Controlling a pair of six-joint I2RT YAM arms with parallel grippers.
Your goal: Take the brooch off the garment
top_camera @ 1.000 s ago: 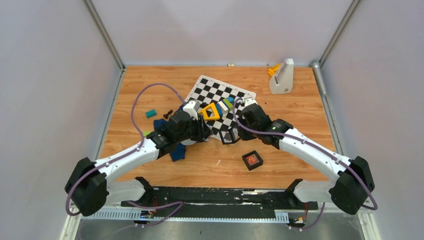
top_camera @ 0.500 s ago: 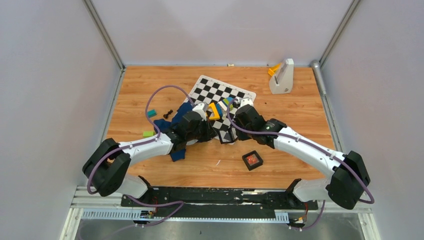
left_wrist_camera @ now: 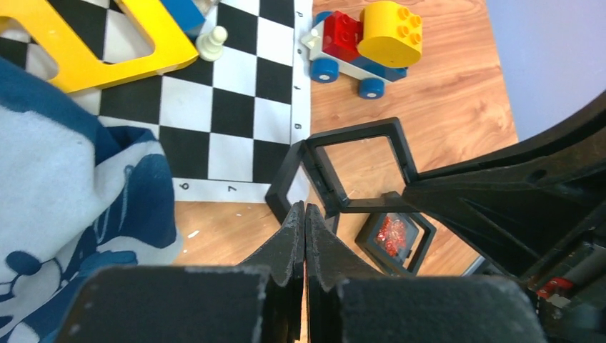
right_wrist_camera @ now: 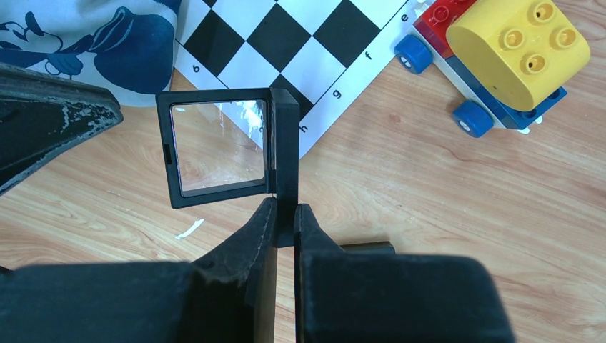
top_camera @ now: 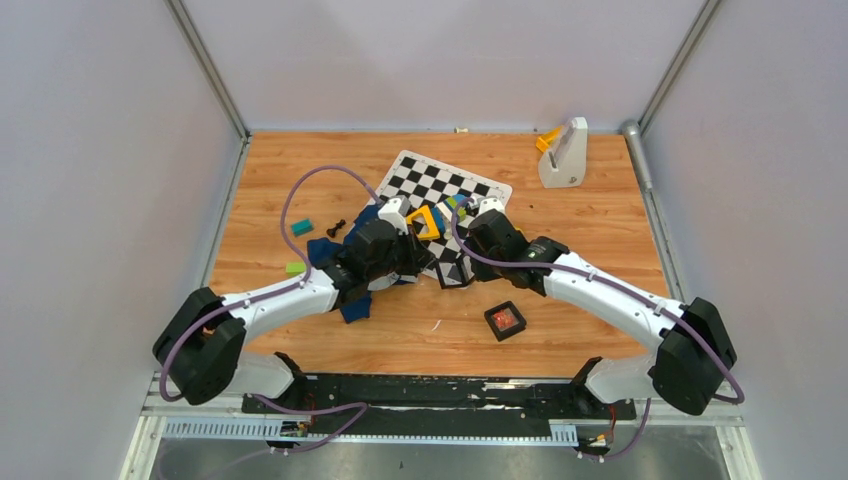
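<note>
Brightly, evenly lit from overhead; only soft, faint shadows on the wooden table (top_camera: 600,250). White glare streaks on the clear pane of the black display frame (right_wrist_camera: 218,146), toward 10 o'clock. Blurred at 6 o'clock in both wrist views: the nearby gripper fingers (left_wrist_camera: 286,250).

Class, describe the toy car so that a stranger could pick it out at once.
Start at the black-and-white checkered mat on the wooden table. Just off its lettered edge stands the toy car. It alone has blue wheels, with a red block and a rounded yellow studded block on top.
</note>
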